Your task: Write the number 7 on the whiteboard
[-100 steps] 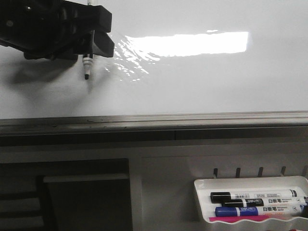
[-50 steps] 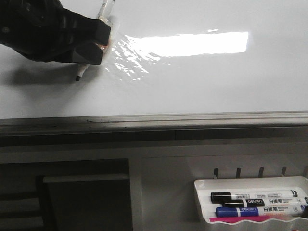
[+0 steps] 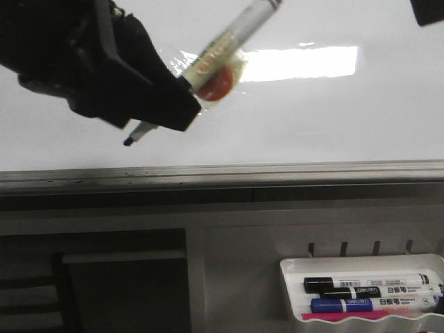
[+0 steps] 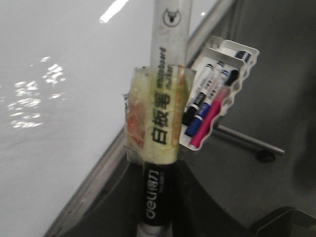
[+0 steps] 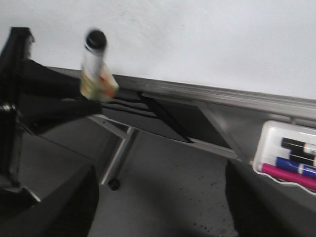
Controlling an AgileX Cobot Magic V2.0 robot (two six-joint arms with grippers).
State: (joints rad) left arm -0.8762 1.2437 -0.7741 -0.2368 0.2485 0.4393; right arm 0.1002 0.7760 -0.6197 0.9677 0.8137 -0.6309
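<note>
My left gripper (image 3: 163, 107) is shut on a whiteboard marker (image 3: 229, 41) wrapped in yellowish tape with a red patch. The marker is tilted, its dark tip (image 3: 128, 142) low and to the left in front of the whiteboard (image 3: 312, 118), a little above the grey rail (image 3: 277, 170). I cannot tell whether the tip touches the board. No number 7 shows on the board. In the left wrist view the marker (image 4: 165, 123) runs up from the gripper (image 4: 158, 219). My right gripper (image 5: 158, 197) is open and empty, off the board.
A small white tray (image 3: 291, 267) below the rail at the lower right holds black, blue and pink markers; it also shows in the left wrist view (image 4: 232, 94) and the right wrist view (image 5: 269, 136). A dark part (image 3: 430, 10) shows at the top right corner.
My left gripper has moved right and down and looks nearer the camera. The marker has tilted further, its rear end swinging right. The tip has dropped lower over the board.
</note>
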